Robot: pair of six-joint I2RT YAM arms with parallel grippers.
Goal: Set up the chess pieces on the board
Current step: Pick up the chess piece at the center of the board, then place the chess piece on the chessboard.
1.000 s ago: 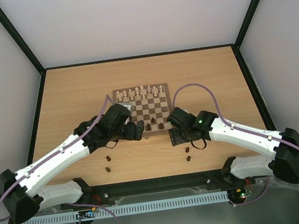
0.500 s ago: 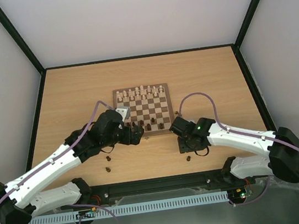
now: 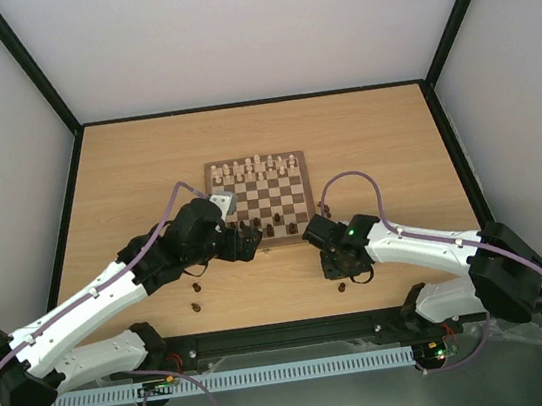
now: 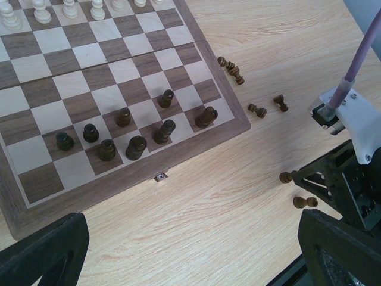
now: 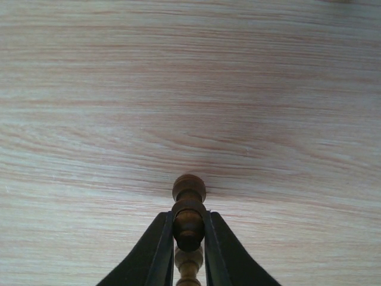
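**Right gripper (image 5: 189,231) clamped on a small dark brown wooden chessman (image 5: 189,205) close to the near edge of the light wood-grain table (image 3: 394,145)**

In the right wrist view, the two black fingers (image 5: 156,253) press on either side of the chessman's waist. Its round head points past the fingertips toward the tabletop. Whether it touches the wood cannot be told. From above, this gripper sits just off the near right corner of the square wooden chessboard (image 3: 286,199), which has light and dark brown checks and a mid-brown frame. One loose dark piece (image 3: 341,287) lies just beside the gripper, closer to the table's near edge.

The left gripper (image 3: 249,243) hangs over the chessboard's near edge, left of its middle. Its jaws are spread wide with nothing between them. In its wrist view the black fingers (image 4: 44,250) fill the two bottom corners.

Eight standing dark chessmen (image 4: 136,147) occupy the rows closest to the chessboard's near edge, from near the left corner toward the right corner. The pale cream chessmen (image 4: 40,12) line the far rows.

A small cluster of fallen dark pieces (image 4: 231,68) lies off the chessboard's right edge, with a further pair (image 4: 257,110) nearer the corner. Two stray dark pieces (image 3: 197,287) lie between the near left corner of the chessboard and the table's near edge.
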